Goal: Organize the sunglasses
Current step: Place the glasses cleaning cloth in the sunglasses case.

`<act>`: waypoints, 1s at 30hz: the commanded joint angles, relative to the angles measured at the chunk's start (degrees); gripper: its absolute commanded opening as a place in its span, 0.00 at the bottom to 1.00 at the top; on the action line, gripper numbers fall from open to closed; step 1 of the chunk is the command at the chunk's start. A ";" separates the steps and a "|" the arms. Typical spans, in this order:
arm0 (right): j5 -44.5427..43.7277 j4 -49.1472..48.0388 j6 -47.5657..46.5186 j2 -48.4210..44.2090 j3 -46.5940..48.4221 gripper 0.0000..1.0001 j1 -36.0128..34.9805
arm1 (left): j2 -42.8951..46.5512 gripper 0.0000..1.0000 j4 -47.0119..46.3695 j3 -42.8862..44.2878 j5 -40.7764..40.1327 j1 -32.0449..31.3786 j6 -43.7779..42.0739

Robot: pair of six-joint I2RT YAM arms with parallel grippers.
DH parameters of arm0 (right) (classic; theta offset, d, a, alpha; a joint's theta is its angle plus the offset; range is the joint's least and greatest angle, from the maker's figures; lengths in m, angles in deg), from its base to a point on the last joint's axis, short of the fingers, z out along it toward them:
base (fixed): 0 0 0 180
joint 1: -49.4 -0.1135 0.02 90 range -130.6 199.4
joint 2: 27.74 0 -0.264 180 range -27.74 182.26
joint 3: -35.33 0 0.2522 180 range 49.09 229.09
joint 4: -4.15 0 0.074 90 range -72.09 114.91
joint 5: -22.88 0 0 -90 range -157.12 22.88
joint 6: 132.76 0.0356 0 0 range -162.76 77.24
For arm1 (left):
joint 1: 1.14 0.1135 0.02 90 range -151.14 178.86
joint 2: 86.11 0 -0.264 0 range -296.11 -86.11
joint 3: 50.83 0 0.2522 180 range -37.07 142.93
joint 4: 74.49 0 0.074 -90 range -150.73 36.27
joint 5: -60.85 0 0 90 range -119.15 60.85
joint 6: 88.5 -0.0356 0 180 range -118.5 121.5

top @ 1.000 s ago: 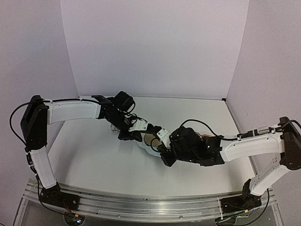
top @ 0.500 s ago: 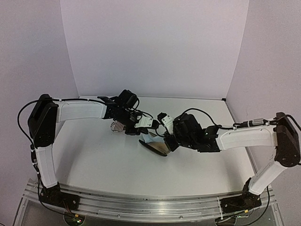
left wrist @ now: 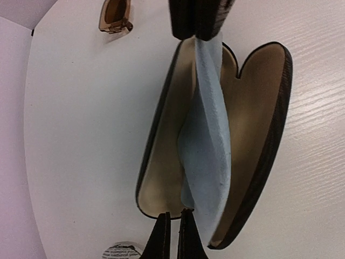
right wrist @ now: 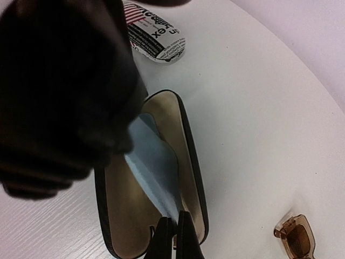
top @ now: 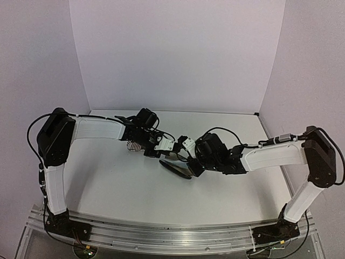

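Observation:
The brown sunglasses (left wrist: 114, 15) lie on the table beyond the open black case (left wrist: 264, 124); they also show in the right wrist view (right wrist: 296, 236). The white sunglasses are out of view. A pale blue cloth (left wrist: 207, 135) stands on edge over the case's tan lining, stretched between both grippers. My left gripper (left wrist: 176, 212) is shut on one end of it. My right gripper (right wrist: 174, 216) is shut on the other end of the cloth (right wrist: 153, 162). In the top view both grippers meet just above the case (top: 178, 170).
The striped red-and-white case (right wrist: 156, 38) lies closed on the table just behind the black case, under the left arm in the top view (top: 135, 145). White walls stand at the back and both sides.
My right gripper has moved slightly back and down, still beside the left gripper. The left gripper has shifted slightly right. The black case now shows in front of them.

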 commanded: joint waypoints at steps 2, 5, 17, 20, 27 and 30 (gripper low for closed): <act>6.62 -2.25 1.25 2.18 0.04 0.00 -0.11 | 0.21 0.00 1.21 -3.14 2.56 0.07 -1.41; 7.82 -2.34 1.71 2.33 -0.90 0.00 -0.05 | 0.17 0.00 1.73 -3.36 2.37 0.11 -1.34; 13.60 -2.40 0.53 1.06 -4.24 0.00 -0.08 | -0.06 0.00 3.27 -1.88 2.64 0.07 -0.36; 12.13 -2.33 0.10 0.14 -5.68 0.00 -0.08 | -0.07 0.00 4.10 -1.38 2.51 0.12 -0.44; 9.61 -1.87 0.30 -1.46 -5.33 0.00 -0.04 | -0.16 0.09 7.58 -0.46 4.49 0.16 -0.68; 8.81 -1.83 0.33 -2.39 -4.44 0.00 -0.07 | -0.05 0.24 10.43 0.86 5.62 0.16 -0.65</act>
